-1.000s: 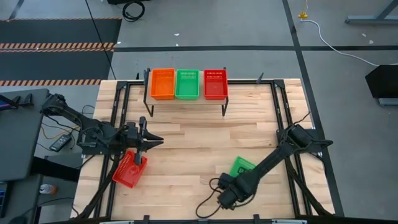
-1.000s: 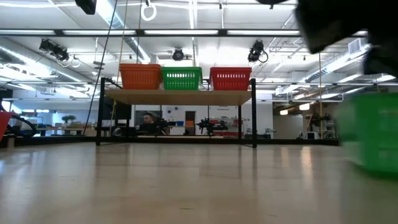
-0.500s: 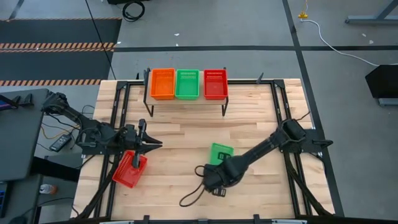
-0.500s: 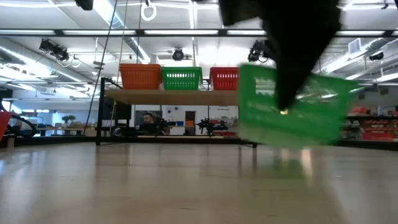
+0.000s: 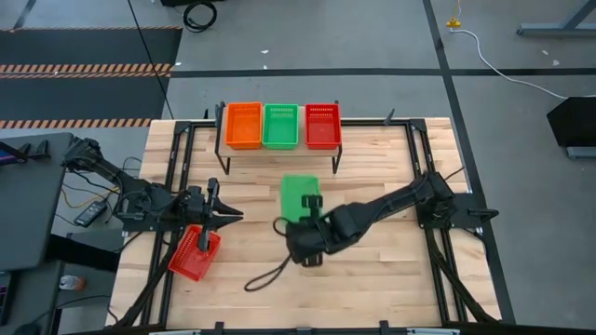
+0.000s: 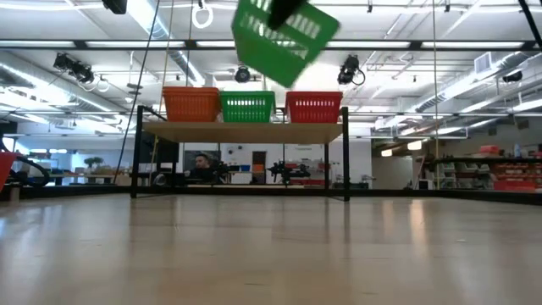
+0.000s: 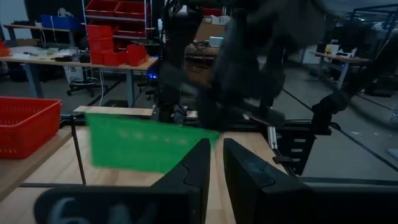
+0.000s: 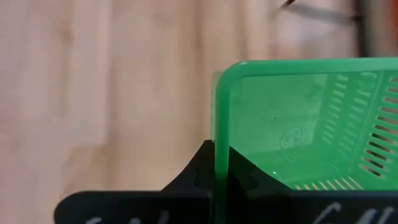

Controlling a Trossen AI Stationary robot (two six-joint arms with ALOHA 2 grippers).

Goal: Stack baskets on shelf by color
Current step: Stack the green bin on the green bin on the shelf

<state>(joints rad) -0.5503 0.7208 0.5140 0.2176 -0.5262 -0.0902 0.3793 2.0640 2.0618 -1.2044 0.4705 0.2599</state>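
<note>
The shelf [image 6: 246, 131] at the table's far side carries an orange basket [image 5: 244, 125], a green one [image 5: 280, 126] and a red one [image 5: 322, 126] side by side. My right gripper [image 5: 312, 200] is shut on another green basket [image 5: 296, 194], which is high over the table's middle [image 6: 284, 34]. A red basket [image 5: 195, 251] lies on the table near the left edge. My left gripper [image 5: 235, 212] hovers beside it, pointing level toward the right. Its fingers stand slightly apart [image 7: 216, 146] with nothing between them. My right gripper pinches the rim of one side wall [image 8: 219, 146] of the green basket, with one finger inside the basket and one outside. The fingers slant down from the table's right side. The basket is lifted clear of the table and hangs tilted, higher than the baskets on the shelf.
A black cable [image 5: 265, 274] dangles from my right arm over the table's near middle. Black frame rails [image 5: 417, 158] run along both sides of the table. The shelf's thin legs [image 5: 337, 160] stand just beyond the lifted basket.
My right gripper has swung from the table's near right part up and toward the far left, rolling its wrist as it went. The green basket has gone with it, from table height to well above the shelf's level, and is now tilted.
</note>
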